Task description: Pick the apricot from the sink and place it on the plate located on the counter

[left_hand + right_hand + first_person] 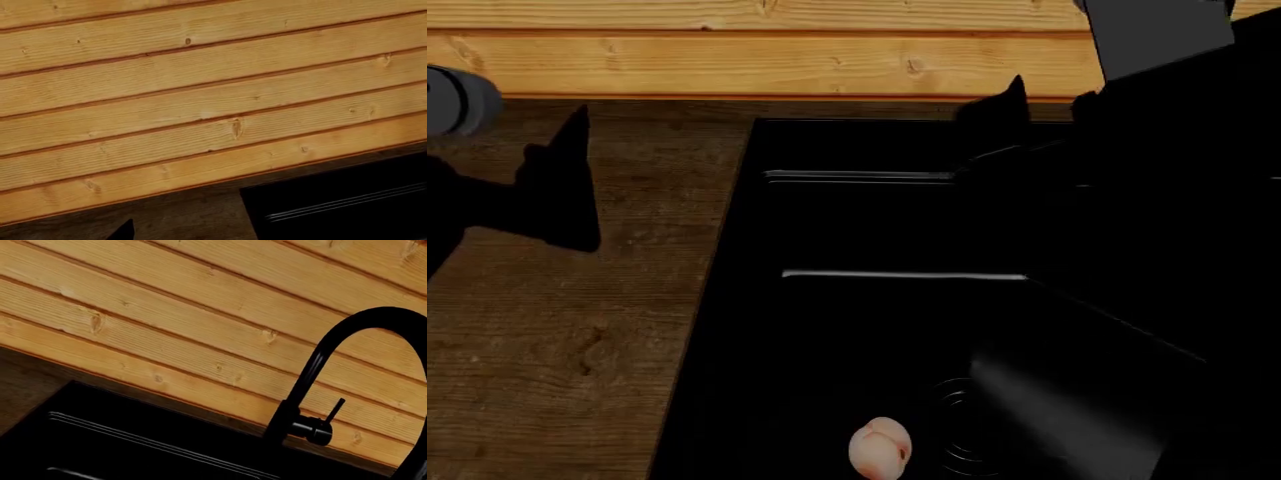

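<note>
1 apricot (880, 448) lies in 1 sink (827, 330).

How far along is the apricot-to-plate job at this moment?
Nothing looks done yet. The apricot lies on the floor of the sink beside the drain, untouched. The left gripper hangs over the counter, the right arm over the sink's far side; neither is near the fruit. No plate is in view. Reaching, grasping, carrying and placing all remain.
</note>
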